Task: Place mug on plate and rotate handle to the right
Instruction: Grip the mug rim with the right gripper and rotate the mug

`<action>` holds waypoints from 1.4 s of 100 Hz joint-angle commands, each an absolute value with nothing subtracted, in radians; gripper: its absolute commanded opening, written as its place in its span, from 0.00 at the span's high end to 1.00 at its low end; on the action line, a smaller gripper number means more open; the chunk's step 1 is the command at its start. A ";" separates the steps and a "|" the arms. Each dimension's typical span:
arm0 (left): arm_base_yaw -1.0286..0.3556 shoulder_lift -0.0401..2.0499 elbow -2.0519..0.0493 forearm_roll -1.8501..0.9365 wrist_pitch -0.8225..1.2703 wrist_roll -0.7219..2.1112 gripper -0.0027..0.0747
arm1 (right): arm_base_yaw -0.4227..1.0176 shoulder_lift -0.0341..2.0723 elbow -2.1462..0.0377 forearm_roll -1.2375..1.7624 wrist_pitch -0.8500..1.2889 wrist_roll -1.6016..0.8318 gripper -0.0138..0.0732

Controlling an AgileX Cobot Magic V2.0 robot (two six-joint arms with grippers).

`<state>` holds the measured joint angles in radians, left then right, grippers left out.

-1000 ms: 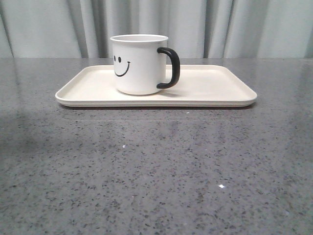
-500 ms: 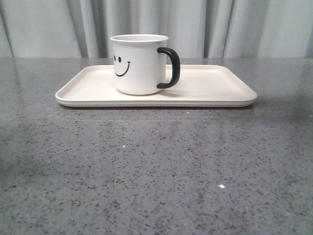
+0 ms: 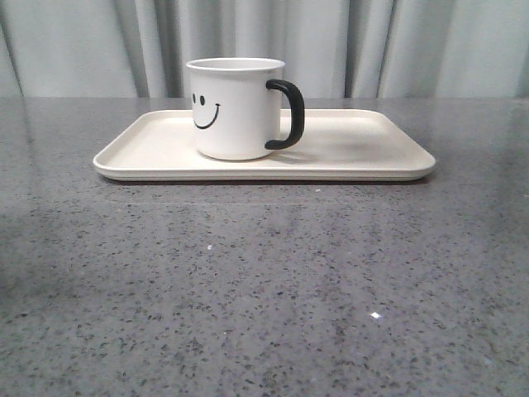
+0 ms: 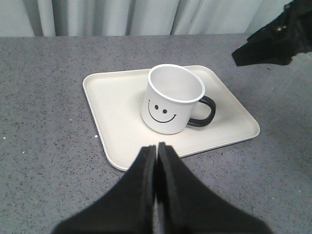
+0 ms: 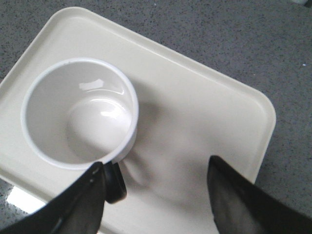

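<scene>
I find the mug standing upright on the plate, left of the plate's centre in the front view, with the handle pointing to the right and the smiley face turned toward the front-left. Across the 3 front pictures the mug, handle and plate hold the same position; the only change I note is in the soft shadows on the grey table and on the plate's right half, which shift slightly, consistent with arms moving above and out of that view. No arm shows in the front view. The left gripper has its 2 fingers pressed together, holds nothing, and sits back from the near edge of the plate, clear of the mug. The right gripper hovers above the plate's right half with its fingers spread wide and nothing between them; 1 finger lies just beside the handle in that view, though I cannot tell whether it touches. In the left wrist view the right arm appears raised beyond the plate. My assessment: the task is not finished, the mug is not yet grasped, and the right gripper is still approaching the handle.
</scene>
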<state>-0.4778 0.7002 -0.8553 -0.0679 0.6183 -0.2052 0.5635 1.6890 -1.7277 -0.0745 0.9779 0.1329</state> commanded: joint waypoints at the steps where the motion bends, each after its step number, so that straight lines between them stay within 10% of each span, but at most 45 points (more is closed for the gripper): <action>1: -0.487 0.697 -0.881 -0.082 0.549 -0.204 0.99 | 0.562 1.706 -1.819 -0.068 0.965 0.125 0.32; 75: -0.487 0.697 -0.881 -0.082 0.549 -0.204 0.99 | 0.525 1.988 -2.054 0.008 1.072 0.145 0.33; 111: -0.487 0.697 -0.881 -0.082 0.549 -0.204 0.99 | 0.508 1.989 -2.054 0.066 1.069 0.145 0.92; 140: -0.487 0.697 -0.881 -0.082 0.549 -0.204 0.99 | 0.508 1.989 -2.089 0.066 1.125 0.017 0.91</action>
<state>-0.4778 0.7002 -0.8553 -0.0706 0.6183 -0.2052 0.5118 2.0487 -2.0366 0.0716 1.1287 0.0919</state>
